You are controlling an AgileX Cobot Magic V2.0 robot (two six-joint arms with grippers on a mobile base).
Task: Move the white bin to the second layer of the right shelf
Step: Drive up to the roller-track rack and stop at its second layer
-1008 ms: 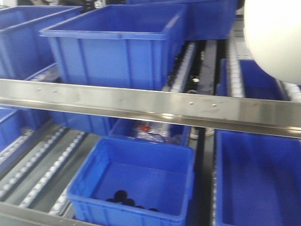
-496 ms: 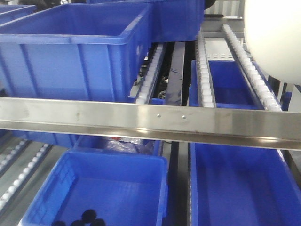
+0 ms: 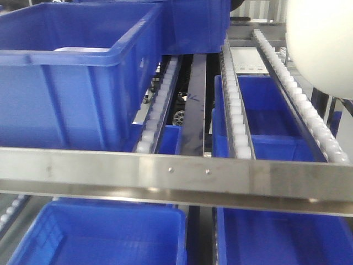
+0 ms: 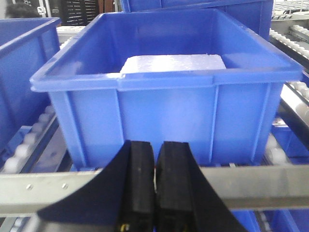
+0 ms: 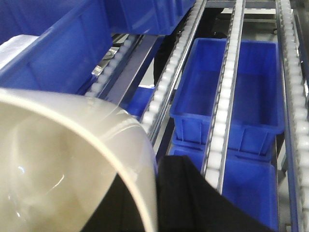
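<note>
The white bin (image 3: pixel 320 44) hangs at the upper right of the front view, above the roller tracks (image 3: pixel 237 110) of the right shelf second layer and behind its riveted steel front rail (image 3: pixel 176 179). In the right wrist view the bin (image 5: pixel 63 164) fills the lower left, and my right gripper (image 5: pixel 154 181) is shut on its rim, one black finger inside the wall and one outside. White rollers (image 5: pixel 224 96) run below it. My left gripper (image 4: pixel 154 183) is shut with nothing in it, just in front of the rail (image 4: pixel 270 186) and a blue crate (image 4: pixel 164 82).
A large blue crate (image 3: pixel 71 83) stands on the left part of this level, with a flat white object (image 4: pixel 174 64) inside. Another blue crate (image 3: pixel 193 22) sits behind it. More blue crates (image 3: pixel 276 110) lie on the level below, seen between the tracks (image 5: pixel 227 96).
The front view has shifted right and closer: the blue crates slid left in the picture, the steel rail sits lower, and the right roller tracks now fill the middle. The white bin stays at the upper right.
</note>
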